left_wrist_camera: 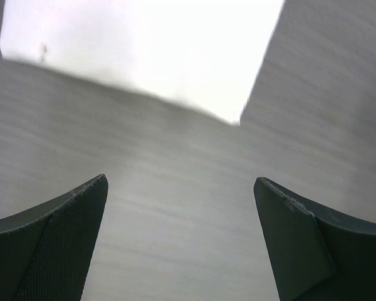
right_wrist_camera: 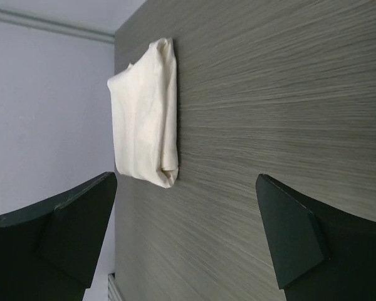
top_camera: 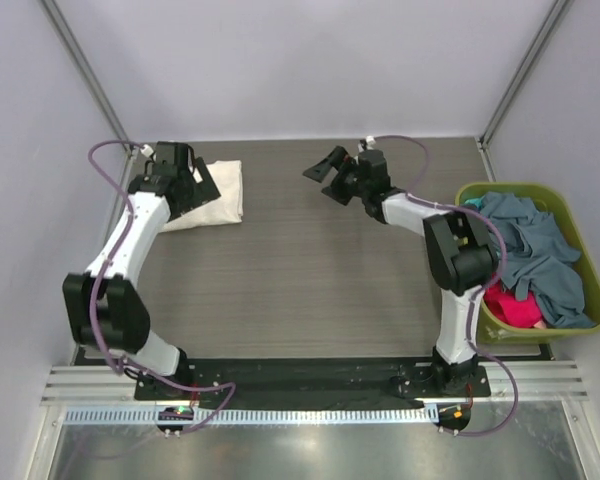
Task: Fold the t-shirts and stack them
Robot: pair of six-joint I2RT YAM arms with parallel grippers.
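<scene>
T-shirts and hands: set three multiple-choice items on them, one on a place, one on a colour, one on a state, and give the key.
1. Where does the folded cream t-shirt lie?
A. At the near edge, between the arm bases
B. At the far left of the table
C. Draped over the right arm

2. What colour is the topmost t-shirt in the basket?
A. Yellow
B. Black
C. Grey-blue

3. In what state is the right hand?
A. Open, holding nothing
B. Shut on a t-shirt
C. Shut, empty

Key:
1 B: the top view shows it flat on the table's far-left part.
2 C: grey-blue cloth covers most of the pile.
3 A: the right wrist view shows its fingers wide apart with only bare table between them.
</scene>
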